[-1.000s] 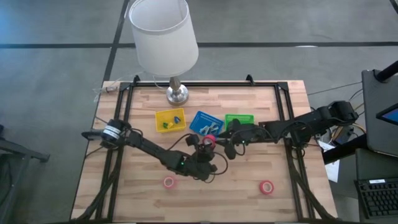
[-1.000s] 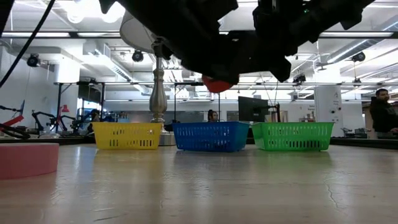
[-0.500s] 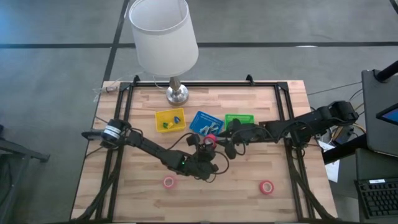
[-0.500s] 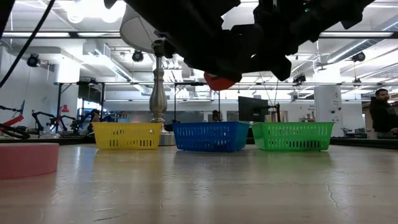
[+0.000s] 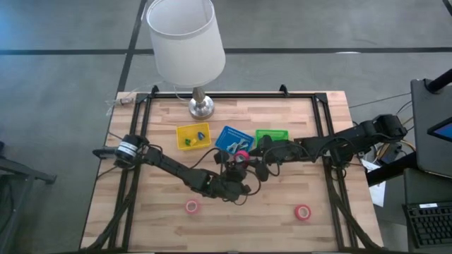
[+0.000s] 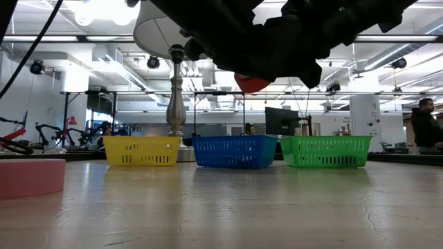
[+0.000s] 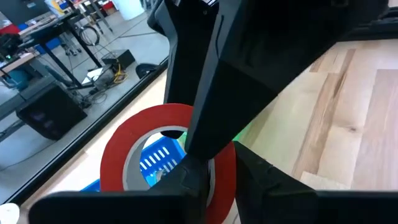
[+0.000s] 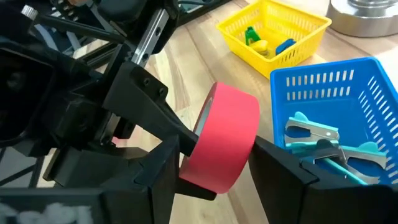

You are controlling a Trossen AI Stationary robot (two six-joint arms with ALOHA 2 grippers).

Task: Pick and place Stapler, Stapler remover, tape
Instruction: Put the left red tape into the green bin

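Left gripper [image 5: 239, 164] clamps red tape [image 8: 222, 138]

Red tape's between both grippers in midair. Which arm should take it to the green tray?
Right, probably. The right gripper is open around the red tape roll, which the left gripper clamps. The green tray sits beside the right arm; the left would reach farther.

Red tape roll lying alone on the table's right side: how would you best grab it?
Probably from straight above: the red tape roll lies flat on the table, hole up, so one tool finger could drop into the pale centre and the other outside, pinching the wall.
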